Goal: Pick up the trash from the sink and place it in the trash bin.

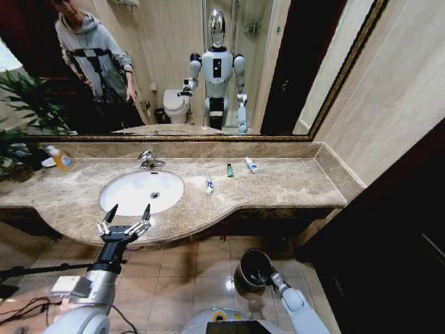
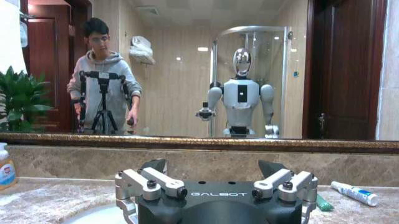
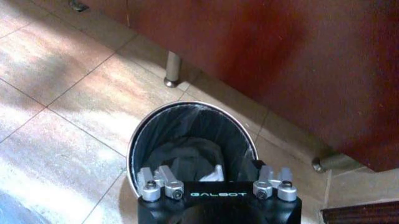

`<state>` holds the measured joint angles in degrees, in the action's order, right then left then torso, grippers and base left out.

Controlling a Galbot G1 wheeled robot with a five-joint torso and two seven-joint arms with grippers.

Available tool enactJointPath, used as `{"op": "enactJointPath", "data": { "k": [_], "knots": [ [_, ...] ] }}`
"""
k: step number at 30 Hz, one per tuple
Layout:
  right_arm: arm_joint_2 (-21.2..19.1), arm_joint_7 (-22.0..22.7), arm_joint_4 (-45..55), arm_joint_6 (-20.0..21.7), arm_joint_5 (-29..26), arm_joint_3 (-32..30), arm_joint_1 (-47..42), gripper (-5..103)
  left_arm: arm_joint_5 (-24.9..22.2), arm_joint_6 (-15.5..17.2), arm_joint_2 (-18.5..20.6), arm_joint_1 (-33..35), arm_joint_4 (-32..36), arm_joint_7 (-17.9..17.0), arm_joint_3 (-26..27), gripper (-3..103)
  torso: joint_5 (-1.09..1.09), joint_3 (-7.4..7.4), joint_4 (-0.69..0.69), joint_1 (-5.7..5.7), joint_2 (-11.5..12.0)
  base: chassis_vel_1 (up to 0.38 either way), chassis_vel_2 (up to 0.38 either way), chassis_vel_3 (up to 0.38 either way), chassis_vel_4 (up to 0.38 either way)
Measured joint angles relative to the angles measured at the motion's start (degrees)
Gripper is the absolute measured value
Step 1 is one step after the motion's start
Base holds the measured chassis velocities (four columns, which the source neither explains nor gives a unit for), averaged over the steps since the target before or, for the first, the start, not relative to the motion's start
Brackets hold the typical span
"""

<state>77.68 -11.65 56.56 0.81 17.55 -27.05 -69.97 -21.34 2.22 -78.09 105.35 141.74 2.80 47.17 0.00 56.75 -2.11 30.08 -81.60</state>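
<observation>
Trash lies on the beige marble countertop (image 1: 292, 182) to the right of the sink (image 1: 142, 191): three small pieces, counted in the head view. A small white tube (image 1: 209, 184) sits just beside the basin's right rim, a tiny dark-green bottle (image 1: 229, 170) stands farther back, and a white-blue mini tube (image 1: 250, 164) lies near the backsplash. In the left wrist view the white-blue tube (image 2: 354, 193) and the green bottle (image 2: 324, 203) show past the gripper body.

The left gripper (image 1: 126, 216) is raised in front of the counter's front edge, just before the basin, its two fingers spread wide apart with nothing between them. The right gripper (image 1: 268, 275) hangs low over the trash bin (image 1: 252, 268), which stands on the tiled floor (image 1: 181, 278) below the counter; its jaws are parted about halfway. From the right wrist, the bin (image 3: 137, 144) shows a shiny rim and a black liner, with a pale scrap inside.

A chrome faucet (image 1: 147, 160) stands behind the basin, one orange bottle (image 1: 61, 159) sits at the counter's far left beside a green plant (image 1: 24, 104), and a wide mirror (image 1: 299, 56) spans the wall.
</observation>
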Motion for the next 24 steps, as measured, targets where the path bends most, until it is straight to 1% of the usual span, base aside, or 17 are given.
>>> {"op": "enactJointPath", "data": {
  "k": [1, 2, 5, 6, 8, 9, 14, 17, 18, 19, 20, 22, 24],
  "knots": [
    [0.0, 0.0, 0.2, 0.0, -0.1, 0.0, -0.2, 73, 0.0, 0.0, 0.0, 0.0, 0.0, 0.0, 0.0, 100, 0.00, 0.00, 0.00, 0.00, 0.0, 0.000, 0.000, 0.000, 0.000],
    [0.0, 0.0, 0.2, 0.0, -0.1, 0.0, -0.2, 73, 0.0, 0.0, 0.0, 0.0, 0.0, 0.0, 0.0, 100, 0.00, 0.00, 0.00, 0.00, 0.0, 0.000, 0.000, 0.000, 0.000],
    [-0.3, 0.0, 0.7, 0.0, -0.4, 0.0, -0.6, 89, 0.0, 0.0, 0.0, 0.0, 0.0, 0.0, 0.0, 100, 0.00, 0.00, 0.00, 0.00, 0.0, 0.000, 0.000, 0.000, 0.000],
    [-0.3, 0.0, 0.7, 0.0, -0.4, 0.0, -0.6, 89, 0.0, 0.0, 0.0, 0.0, 0.0, 0.0, 0.0, 100, 0.00, 0.00, 0.00, 0.00, 0.0, 0.000, 0.000, 0.000, 0.000],
    [-0.4, 0.0, 1.2, 0.1, -0.7, -0.1, -0.9, 98, 0.0, 0.0, 0.0, 0.0, 0.0, 0.0, 0.0, 100, 0.00, 0.00, 0.00, 0.00, 0.0, 0.000, 0.000, 0.000, 0.000],
    [-0.5, 0.0, 1.5, 0.1, -0.9, -0.1, -1.1, 100, 0.0, 0.0, 0.0, 0.0, 0.0, 0.0, 0.0, 100, 0.00, 0.00, 0.00, 0.00, 0.0, 0.000, 0.000, 0.000, 0.000],
    [-1.5, 0.0, 3.4, 0.0, -1.6, -0.1, -2.4, 100, 0.0, 0.0, 0.0, 0.0, 0.0, 0.0, 0.0, 100, 0.00, 0.00, 0.00, 0.00, 0.0, 0.000, 0.000, 0.000, 0.000],
    [-2.8, 0.1, 6.7, -0.6, -3.6, -0.3, -4.5, 100, 0.0, 0.0, 0.0, 0.0, 0.0, 0.0, 0.0, 100, 0.01, 0.00, 0.00, 0.00, 0.0, 0.000, 0.000, 0.000, 0.000],
    [-3.1, 0.3, 8.0, -1.8, -4.1, -0.7, -5.4, 100, 0.0, 0.0, 0.0, 0.0, 0.0, 0.0, 0.0, 100, 0.00, 0.00, 0.00, 0.00, 0.0, 0.000, 0.000, 0.000, 0.000],
    [-3.1, 0.3, 8.0, -1.8, -4.1, -0.7, -5.4, 100, 0.0, 0.0, 0.0, 0.0, 0.0, 0.0, 0.0, 100, 0.00, 0.00, 0.00, 0.00, 0.0, 0.000, 0.000, 0.000, 0.000],
    [-3.4, 0.7, 9.6, -4.4, -4.5, -1.4, -6.6, 100, 0.0, 0.0, 0.0, 0.0, 0.0, 0.0, 0.0, 100, -0.01, 0.00, 0.00, 0.00, 0.0, 0.000, 0.000, 0.000, 0.000],
    [-3.9, 1.4, 13.5, -8.3, -4.8, -2.2, -9.2, 100, 0.0, 0.0, 0.0, 0.0, 0.0, 0.0, 0.0, 100, 0.02, 0.00, 0.01, 0.00, 0.0, 0.000, 0.000, 0.000, 0.000],
    [-4.5, 2.1, 17.9, -11.5, -6.2, -2.8, -11.9, 100, 0.0, 0.0, 0.0, 0.0, 0.0, 0.0, 0.0, 100, 0.00, 0.00, 0.00, -0.01, 0.0, 0.000, 0.000, 0.000, 0.000]
  ]
}}
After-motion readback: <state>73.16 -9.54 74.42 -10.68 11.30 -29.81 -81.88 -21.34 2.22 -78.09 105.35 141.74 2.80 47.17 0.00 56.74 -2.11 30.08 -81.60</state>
